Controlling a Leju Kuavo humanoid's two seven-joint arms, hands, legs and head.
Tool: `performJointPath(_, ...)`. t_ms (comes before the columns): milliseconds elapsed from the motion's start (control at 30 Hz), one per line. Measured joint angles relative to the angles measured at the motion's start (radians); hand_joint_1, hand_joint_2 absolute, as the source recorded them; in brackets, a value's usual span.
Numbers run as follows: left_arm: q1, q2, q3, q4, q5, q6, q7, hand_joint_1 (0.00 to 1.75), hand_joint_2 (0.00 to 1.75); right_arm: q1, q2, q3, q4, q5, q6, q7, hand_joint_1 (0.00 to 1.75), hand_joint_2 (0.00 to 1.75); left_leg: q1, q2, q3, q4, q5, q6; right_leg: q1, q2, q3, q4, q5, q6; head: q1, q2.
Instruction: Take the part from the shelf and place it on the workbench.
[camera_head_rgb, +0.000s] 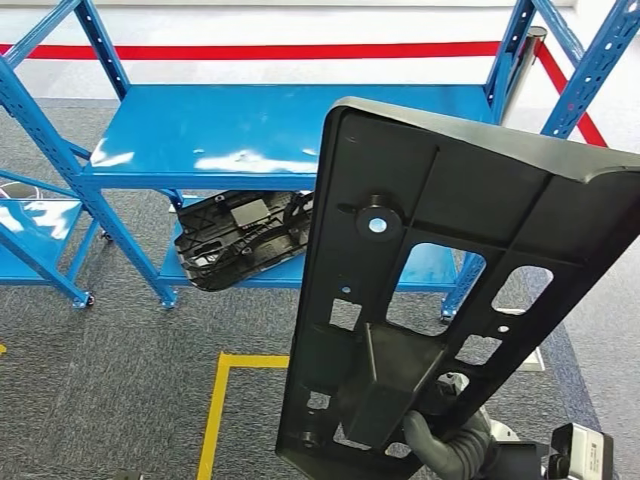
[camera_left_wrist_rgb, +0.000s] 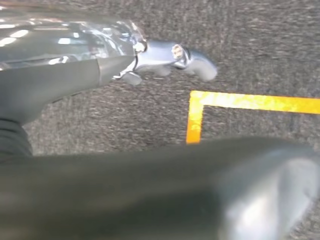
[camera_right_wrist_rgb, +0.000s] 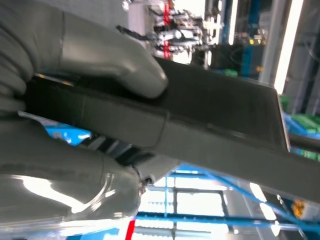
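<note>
A large black plastic part (camera_head_rgb: 453, 230) with cut-outs and ribs stands tilted in front of me, in the right half of the head view. My right hand (camera_head_rgb: 445, 445) grips it at its lower edge. In the right wrist view the grey thumb (camera_right_wrist_rgb: 113, 60) presses on one face of the part (camera_right_wrist_rgb: 211, 125) and the fingers (camera_right_wrist_rgb: 68, 180) lie under the other. My left hand (camera_left_wrist_rgb: 158, 190) hangs over the grey carpet, fingers (camera_left_wrist_rgb: 177, 54) apart, holding nothing. A second black part (camera_head_rgb: 241, 240) lies on the lower level of the blue shelf (camera_head_rgb: 264, 130).
The blue shelf's top level is bare and glossy. Another blue rack (camera_head_rgb: 30, 220) stands at the left, and blue uprights (camera_head_rgb: 596, 70) rise at the right. Yellow floor tape (camera_head_rgb: 215, 410) marks a box on the carpet. A red line (camera_head_rgb: 264, 50) runs behind the shelf.
</note>
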Motion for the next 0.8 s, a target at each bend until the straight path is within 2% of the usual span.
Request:
performJointPath(67, -0.001, 0.000, 0.000, 0.000, 0.000, 0.000, 0.000, 0.00, 1.75, -0.001, 0.000, 0.000, 0.000, 0.000, 0.000, 0.000, 1.75, 1.75, 0.001, 0.000, -0.003, 0.008, -0.008, -0.006, -0.004, 0.000, 0.000, -0.005, -0.004, -0.011, 0.000, 0.000)
performJointPath(100, -0.001, 0.000, 0.000, 0.000, 0.000, 0.000, 0.000, 0.00, 1.75, -0.001, 0.001, 0.000, 0.000, 0.000, 0.000, 0.000, 1.75, 1.75, 0.002, 0.000, -0.011, 0.027, -0.024, -0.011, -0.006, 0.000, 0.000, -0.006, -0.003, -0.017, 0.000, 0.000)
performJointPath(133, -0.001, 0.000, 0.000, 0.000, 0.000, 0.000, 0.000, 0.00, 1.75, -0.001, 0.001, 0.000, 0.000, 0.000, 0.000, 0.000, 1.75, 1.75, 0.004, 0.000, -0.028, 0.066, -0.049, -0.018, -0.007, -0.002, 0.000, -0.007, -0.003, -0.022, 0.000, 0.000)
performJointPath(200, 0.000, 0.000, 0.000, 0.000, 0.000, 0.000, 0.000, 0.00, 1.75, 0.000, 0.001, 0.000, 0.000, 0.000, 0.000, 0.000, 1.75, 1.75, 0.009, 0.000, -0.087, 0.195, -0.112, -0.028, -0.007, -0.004, 0.000, -0.007, -0.004, -0.026, 0.000, 0.000)
performJointPath(233, 0.001, 0.000, 0.000, 0.000, 0.000, 0.000, 0.000, 0.00, 1.75, 0.000, 0.001, 0.000, 0.000, 0.000, 0.000, 0.000, 1.75, 1.75, 0.010, 0.000, -0.115, 0.255, -0.131, -0.030, -0.006, -0.004, 0.000, -0.007, -0.004, -0.027, 0.000, 0.000)
performJointPath(267, 0.001, 0.000, 0.000, 0.000, 0.000, 0.000, 0.000, 0.00, 1.75, 0.000, 0.001, 0.000, 0.000, 0.000, 0.000, 0.000, 1.75, 1.75, 0.010, 0.000, -0.131, 0.286, -0.130, -0.030, -0.005, -0.005, 0.000, -0.007, -0.004, -0.027, 0.000, 0.000)
performJointPath(300, 0.002, 0.000, 0.000, 0.000, 0.000, 0.000, 0.000, 0.00, 1.75, 0.000, 0.001, 0.000, 0.000, 0.000, 0.000, 0.000, 1.75, 1.75, 0.010, 0.000, -0.129, 0.277, -0.109, -0.028, -0.005, -0.005, 0.002, -0.007, -0.005, -0.027, 0.000, 0.000)
performJointPath(367, 0.001, 0.000, 0.000, 0.000, 0.000, 0.000, 0.000, 0.00, 1.75, 0.000, 0.001, 0.000, 0.000, 0.000, 0.000, 0.000, 1.75, 1.75, 0.007, -0.001, -0.078, 0.158, -0.033, -0.016, -0.002, -0.003, 0.006, -0.007, -0.007, -0.027, 0.000, 0.000)
performJointPath(433, 0.001, 0.001, 0.000, 0.000, 0.000, 0.000, 0.000, 0.00, 1.75, -0.001, 0.001, 0.000, 0.000, 0.000, 0.000, 0.000, 1.75, 1.75, 0.002, -0.002, -0.026, 0.048, 0.011, -0.003, 0.000, -0.001, 0.008, -0.008, -0.008, -0.024, 0.000, 0.000)
performJointPath(467, 0.001, 0.001, 0.000, 0.000, 0.000, 0.000, 0.000, 0.00, 1.75, -0.002, 0.001, 0.000, 0.000, 0.000, 0.000, 0.000, 1.75, 1.75, -0.002, -0.003, -0.016, 0.024, 0.014, 0.001, 0.000, -0.001, 0.008, -0.008, -0.008, -0.021, 0.000, 0.000)
performJointPath(533, 0.000, 0.001, 0.000, 0.000, 0.000, 0.000, 0.000, 0.00, 1.75, -0.002, 0.001, 0.000, -0.001, 0.000, 0.000, 0.000, 1.75, 1.75, -0.004, -0.003, -0.012, 0.013, 0.010, 0.006, -0.001, -0.001, 0.007, -0.010, -0.007, -0.011, 0.000, 0.000)
performJointPath(600, -0.001, 0.001, 0.000, 0.000, 0.000, 0.000, 0.000, 0.00, 1.75, -0.002, 0.001, 0.000, -0.002, 0.000, 0.000, 0.000, 1.75, 1.75, 0.000, -0.001, -0.008, -0.004, 0.012, 0.013, 0.000, -0.001, 0.001, 0.006, -0.023, -0.001, 0.000, 0.000)
performJointPath(667, -0.001, 0.001, 0.000, 0.000, 0.000, 0.000, 0.000, 0.00, 1.75, -0.002, 0.000, -0.001, -0.002, 0.000, 0.000, 0.000, 1.75, 1.75, 0.005, 0.002, -0.005, -0.015, 0.017, 0.019, 0.000, 0.000, -0.034, 0.088, -0.079, 0.004, 0.000, 0.000)
performJointPath(733, 0.001, 0.001, 0.000, 0.000, 0.000, 0.000, 0.000, 0.00, 1.75, -0.001, 0.000, -0.001, -0.002, 0.000, 0.000, 0.000, 1.75, 1.75, 0.004, 0.003, -0.006, -0.015, 0.017, 0.021, 0.001, 0.000, -0.092, 0.215, -0.134, 0.007, 0.000, 0.000)
performJointPath(767, 0.001, 0.001, 0.000, 0.000, 0.000, 0.000, 0.000, 0.00, 1.75, 0.001, 0.000, -0.001, -0.002, 0.000, 0.000, 0.000, 1.75, 1.75, 0.004, 0.003, -0.005, -0.014, 0.017, 0.021, 0.000, 0.000, -0.109, 0.254, -0.139, 0.009, 0.001, 0.000)
performJointPath(800, 0.001, 0.001, 0.000, 0.000, 0.000, 0.000, 0.000, 0.00, 1.75, 0.001, 0.000, -0.001, -0.001, 0.000, 0.000, 0.000, 1.75, 1.75, 0.004, 0.003, -0.004, -0.014, 0.016, 0.021, 0.000, 0.000, -0.110, 0.255, -0.123, 0.012, 0.001, 0.000)
